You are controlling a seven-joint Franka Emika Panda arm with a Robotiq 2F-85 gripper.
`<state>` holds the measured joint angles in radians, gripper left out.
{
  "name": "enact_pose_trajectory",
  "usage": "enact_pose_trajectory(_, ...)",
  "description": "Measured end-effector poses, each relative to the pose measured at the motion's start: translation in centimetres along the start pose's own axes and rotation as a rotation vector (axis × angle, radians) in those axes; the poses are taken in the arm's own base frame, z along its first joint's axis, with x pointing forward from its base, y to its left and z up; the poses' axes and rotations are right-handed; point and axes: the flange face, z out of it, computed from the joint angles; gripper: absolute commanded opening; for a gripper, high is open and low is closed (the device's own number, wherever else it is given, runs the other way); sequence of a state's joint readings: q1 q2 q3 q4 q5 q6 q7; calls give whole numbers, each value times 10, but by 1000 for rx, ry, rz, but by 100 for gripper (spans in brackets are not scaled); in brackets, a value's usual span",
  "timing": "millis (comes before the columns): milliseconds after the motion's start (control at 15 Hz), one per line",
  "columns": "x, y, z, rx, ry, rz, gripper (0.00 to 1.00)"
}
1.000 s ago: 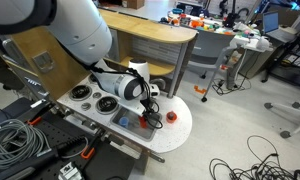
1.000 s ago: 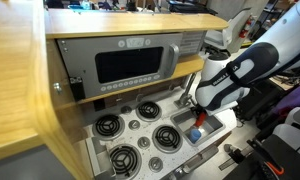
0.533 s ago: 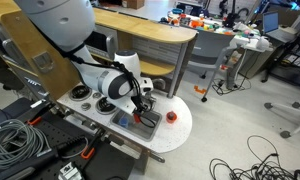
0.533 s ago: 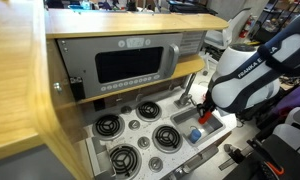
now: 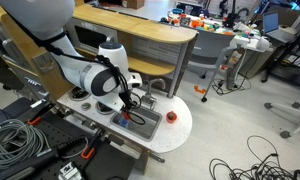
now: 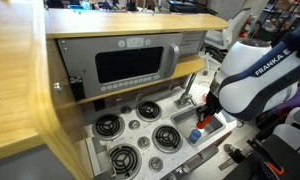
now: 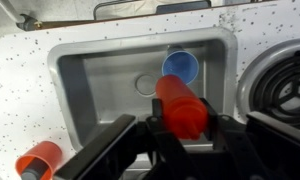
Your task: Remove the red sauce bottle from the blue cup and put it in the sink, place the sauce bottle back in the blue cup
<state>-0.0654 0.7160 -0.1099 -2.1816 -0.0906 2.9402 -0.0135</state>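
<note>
One of most things, four of the burners.
There is one sink (image 7: pixel 100 80), set in one white countertop (image 7: pixel 20 90), and it has one round drain (image 7: pixel 145 83) in its floor. Inside the sink is one blue cup (image 7: pixel 180 66), and over the sink is one red sauce bottle (image 7: pixel 182 108). Outside the sink, on the countertop, is one low red object (image 7: pixel 38 160). Beside the sink, in an exterior view, are four burners (image 6: pixel 147 110), two by two; the wrist view shows only one.
</note>
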Motion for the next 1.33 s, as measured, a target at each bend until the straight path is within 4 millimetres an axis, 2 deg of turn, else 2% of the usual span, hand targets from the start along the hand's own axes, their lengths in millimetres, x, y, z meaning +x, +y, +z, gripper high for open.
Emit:
enact_pose_trajectory(333, 0, -24, 3, 7, -5, -65, 13)
enact_pose_trajectory(933, -3, -23, 14, 4, -22, -78, 13)
enact_pose_trajectory(1333, -1, -24, 32, 1, -35, -82, 13)
